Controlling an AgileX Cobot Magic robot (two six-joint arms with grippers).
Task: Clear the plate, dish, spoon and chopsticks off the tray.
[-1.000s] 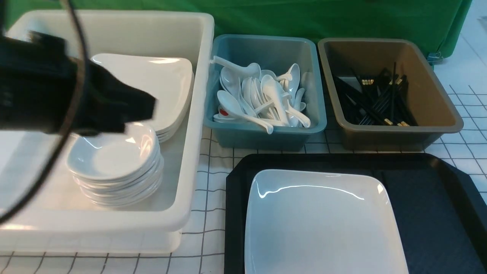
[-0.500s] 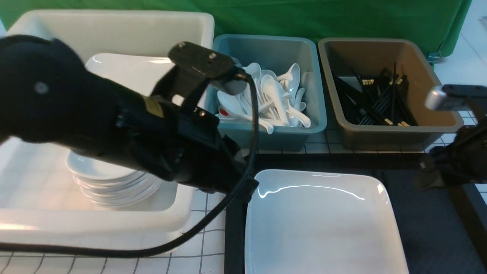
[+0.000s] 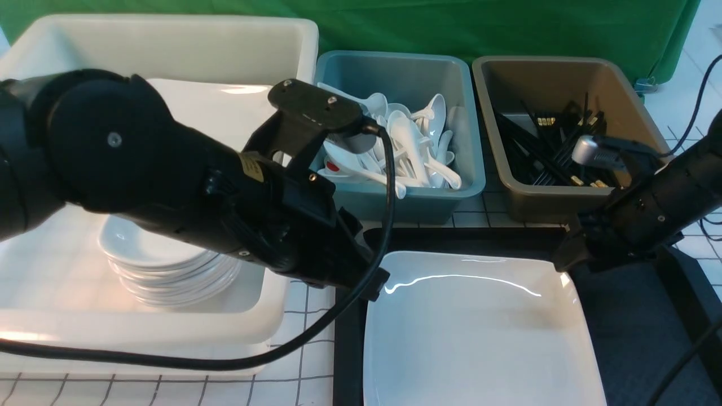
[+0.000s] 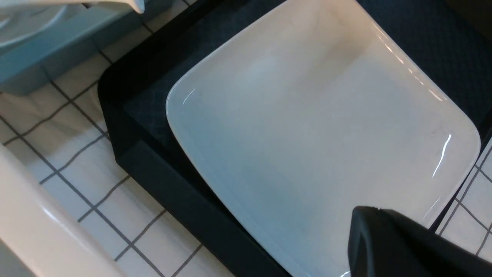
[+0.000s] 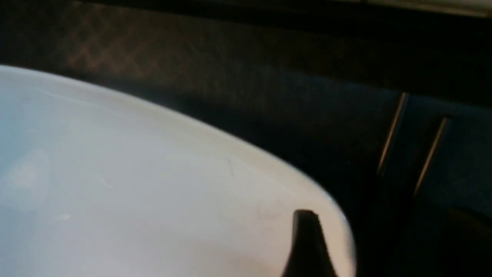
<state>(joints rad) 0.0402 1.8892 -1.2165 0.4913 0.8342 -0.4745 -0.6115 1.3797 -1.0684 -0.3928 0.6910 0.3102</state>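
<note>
The large white plate (image 3: 479, 332) lies on the left part of the black tray (image 3: 637, 327). My left gripper (image 3: 375, 285) hangs at the plate's far left corner. Only one dark fingertip (image 4: 369, 223) shows above the plate (image 4: 307, 134), but the gripper is shut. My right gripper (image 3: 564, 262) is at the plate's far right corner and is open. One fingertip (image 5: 305, 219) is over the plate (image 5: 134, 192), and a faint dark shape lies beyond the rim. Two thin straight sticks, seemingly the chopsticks (image 5: 391, 134), lie on the tray beside the plate. No dish or spoon shows on the tray.
A big white tub (image 3: 282, 270) at the left holds a stack of small saucers (image 3: 169, 265) and larger white ware. Behind the tray stand a blue tub (image 3: 395, 203) of white utensils and a brown tub (image 3: 564, 203) of black sticks. Checked cloth covers the table.
The left arm swung from over the white tub across to the plate's far left corner. The right arm came in from the right and moved left to the plate's far right corner.
</note>
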